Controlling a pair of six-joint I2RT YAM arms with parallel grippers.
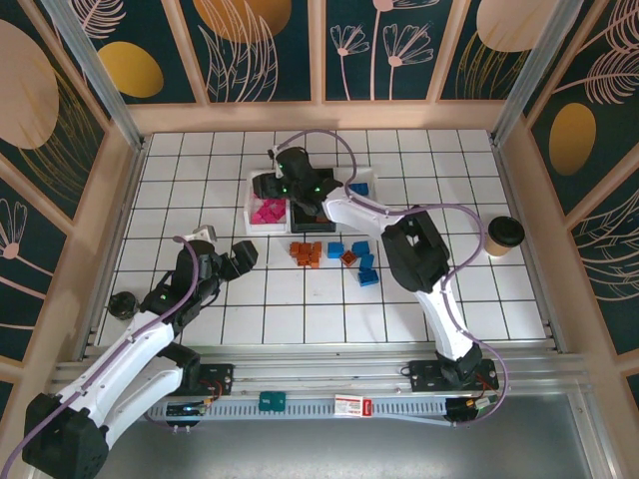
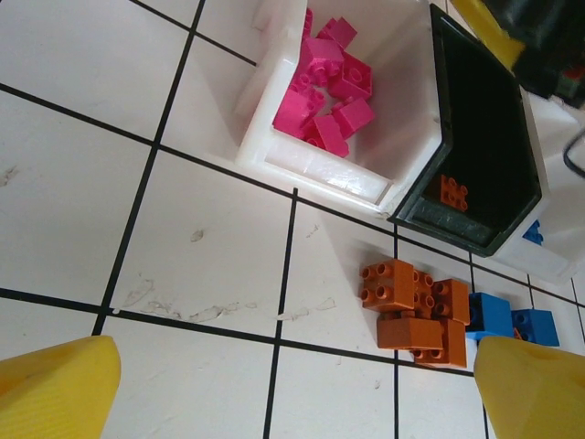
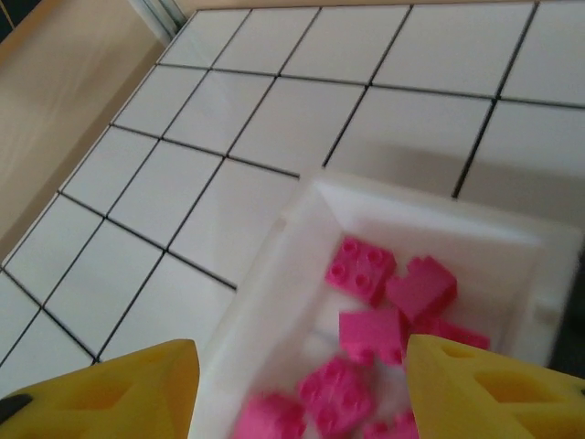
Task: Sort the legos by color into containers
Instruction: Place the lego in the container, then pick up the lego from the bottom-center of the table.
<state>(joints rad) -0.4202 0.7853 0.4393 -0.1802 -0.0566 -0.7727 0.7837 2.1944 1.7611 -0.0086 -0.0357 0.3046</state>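
Pink legos (image 3: 361, 270) lie piled in the left white container (image 3: 265, 274), and my right gripper (image 3: 302, 384) hangs open just above them with nothing between its fingers. In the top view that gripper (image 1: 283, 187) is over the pink-filled container (image 1: 262, 226). The black container (image 2: 475, 137) beside it holds one orange lego (image 2: 453, 192). A second white container (image 2: 548, 261) past it holds blue legos (image 2: 533, 233). Loose orange legos (image 2: 416, 311) and blue legos (image 2: 507, 320) lie on the tiles. My left gripper (image 2: 297, 393) stands wide open and empty over bare tiles, left of the orange pile.
A paper cup (image 1: 504, 237) stands at the right of the tiled table. A small round black object (image 1: 122, 304) sits near the left edge. Wooden walls fence the table (image 1: 479, 299) on three sides. The loose orange legos (image 1: 307, 252) and blue legos (image 1: 361, 264) are mid-table.
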